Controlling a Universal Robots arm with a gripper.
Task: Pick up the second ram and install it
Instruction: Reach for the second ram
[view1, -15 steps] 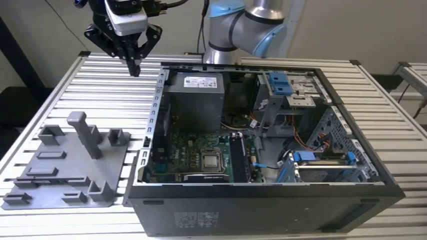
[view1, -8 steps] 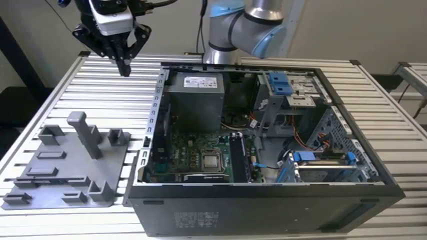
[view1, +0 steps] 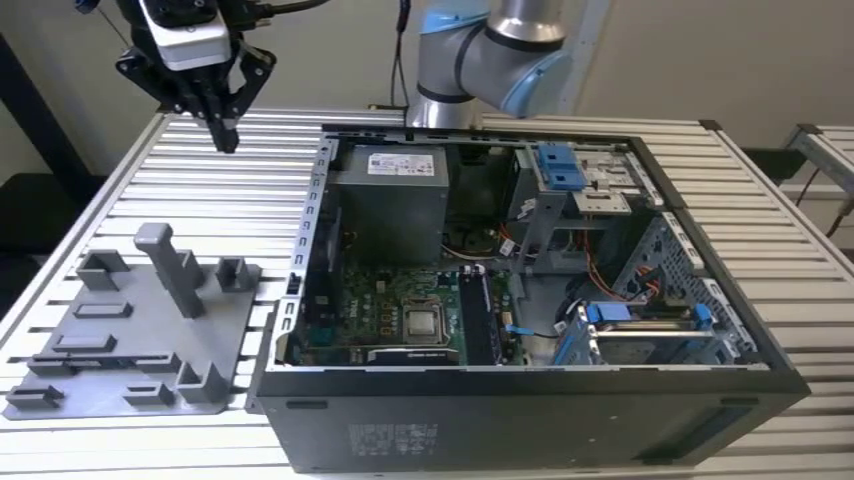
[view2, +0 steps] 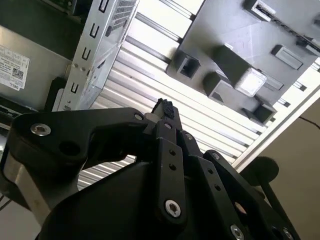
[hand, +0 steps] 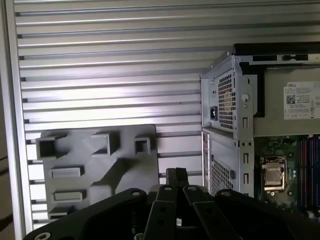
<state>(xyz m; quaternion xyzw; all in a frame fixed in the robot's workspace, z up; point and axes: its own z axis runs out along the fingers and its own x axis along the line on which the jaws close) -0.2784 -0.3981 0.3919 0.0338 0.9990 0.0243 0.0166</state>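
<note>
My gripper (view1: 226, 140) hangs high over the slatted table at the exterior view's far left, behind the grey fixture plate (view1: 134, 345). Its black fingers point down, meet at the tips and hold nothing. In the first wrist view the gripper (hand: 176, 174) sits above the gap between the fixture plate (hand: 100, 165) and the open computer case (hand: 227, 110). In the second wrist view the gripper (view2: 165, 106) is over bare slats. The second ram is in holders on the fixture plate. The motherboard's long memory slots (view1: 477, 318) lie inside the case, right of the processor (view1: 424, 322).
The open computer case (view1: 534, 410) takes up the middle and right of the table, with a power supply (view1: 387, 195) at the back and blue drive brackets (view1: 561, 165). The fixture plate carries a tall upright post (view1: 171, 265). The arm's base (view1: 481, 60) stands behind the case.
</note>
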